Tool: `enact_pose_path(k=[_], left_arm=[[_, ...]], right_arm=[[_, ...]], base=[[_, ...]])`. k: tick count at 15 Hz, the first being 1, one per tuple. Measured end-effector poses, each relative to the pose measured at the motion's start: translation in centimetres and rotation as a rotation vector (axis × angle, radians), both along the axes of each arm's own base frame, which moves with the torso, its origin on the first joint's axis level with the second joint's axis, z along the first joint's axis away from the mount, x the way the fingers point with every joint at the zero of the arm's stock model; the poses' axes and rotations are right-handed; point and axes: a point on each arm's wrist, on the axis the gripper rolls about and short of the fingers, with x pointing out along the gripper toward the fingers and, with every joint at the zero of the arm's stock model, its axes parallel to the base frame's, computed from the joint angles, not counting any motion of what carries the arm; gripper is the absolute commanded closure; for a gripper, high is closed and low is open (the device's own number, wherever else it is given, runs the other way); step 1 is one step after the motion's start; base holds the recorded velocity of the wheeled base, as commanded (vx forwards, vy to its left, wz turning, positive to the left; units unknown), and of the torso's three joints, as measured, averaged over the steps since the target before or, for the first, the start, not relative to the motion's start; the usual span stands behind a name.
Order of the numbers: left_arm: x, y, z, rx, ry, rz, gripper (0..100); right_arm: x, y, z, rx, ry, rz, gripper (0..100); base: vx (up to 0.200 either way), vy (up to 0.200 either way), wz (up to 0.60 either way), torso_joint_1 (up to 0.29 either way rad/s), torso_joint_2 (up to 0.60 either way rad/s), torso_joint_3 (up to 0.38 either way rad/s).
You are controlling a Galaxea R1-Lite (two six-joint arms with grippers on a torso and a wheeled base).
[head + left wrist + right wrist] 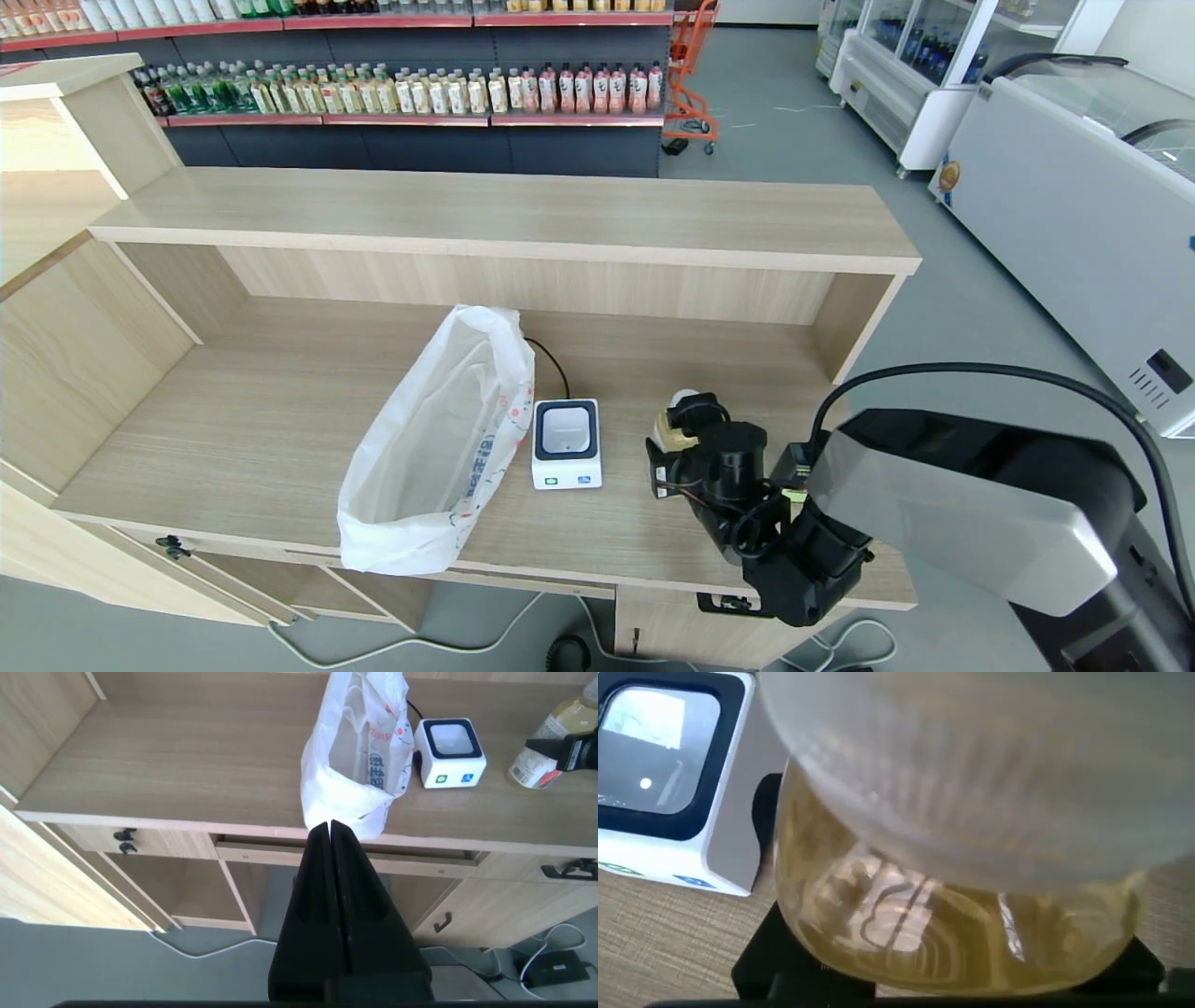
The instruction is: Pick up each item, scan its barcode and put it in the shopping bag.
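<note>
A bottle point(668, 427) of pale yellow drink with a white cap stands on the counter just right of the white barcode scanner point(566, 443). My right gripper point(687, 416) is shut on it. In the right wrist view the bottle point(952, 905) looms close between dark fingers point(771, 952), with the scanner point(663, 775) beside it. The white shopping bag point(439, 448) lies open on the scanner's left, its mouth facing up. My left gripper point(332, 829) is shut on nothing, out in front of the counter's front edge near the bag point(360, 747).
A raised ledge point(504, 215) runs along the back of the wooden counter point(233, 420), with side walls at both ends. The scanner's black cable point(551, 359) trails back behind the bag. Drink shelves point(411, 93) and freezers point(1074, 187) stand beyond.
</note>
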Motion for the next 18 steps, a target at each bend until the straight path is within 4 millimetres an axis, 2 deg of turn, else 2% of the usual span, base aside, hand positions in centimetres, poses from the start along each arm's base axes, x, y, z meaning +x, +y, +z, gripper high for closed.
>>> enact_pose_path(k=[2, 4, 8, 12, 15, 18], left_arm=[[0.0, 0.0, 0.0, 0.000, 0.000, 0.000, 100], [0.0, 0.0, 0.0, 0.000, 0.000, 0.000, 100], [0.0, 0.0, 0.0, 0.000, 0.000, 0.000, 100], [0.0, 0.0, 0.0, 0.000, 0.000, 0.000, 100], [0.0, 0.0, 0.0, 0.000, 0.000, 0.000, 100], [0.0, 0.0, 0.0, 0.000, 0.000, 0.000, 100]], right_arm=[[0.0, -0.3, 0.4, 0.003, 0.001, -0.002, 100], [0.3, -0.9, 1.8, 0.021, -0.004, 0.005, 100], [0.4, -3.0, 7.4, 0.118, 0.014, 0.048, 100], [-0.6, -5.5, 13.3, 0.263, 0.028, 0.084, 100], [-3.3, -7.7, 19.4, 0.345, 0.021, 0.169, 100], [-8.7, -10.3, 24.9, 0.437, 0.066, 0.337, 100]], base=[[0.000, 0.000, 0.00, 0.000, 0.00, 0.000], [0.000, 0.000, 0.00, 0.000, 0.00, 0.000], [0.000, 0.000, 0.00, 0.000, 0.00, 0.000], [0.000, 0.000, 0.00, 0.000, 0.00, 0.000], [0.000, 0.000, 0.00, 0.000, 0.00, 0.000], [0.000, 0.000, 0.00, 0.000, 0.00, 0.000]])
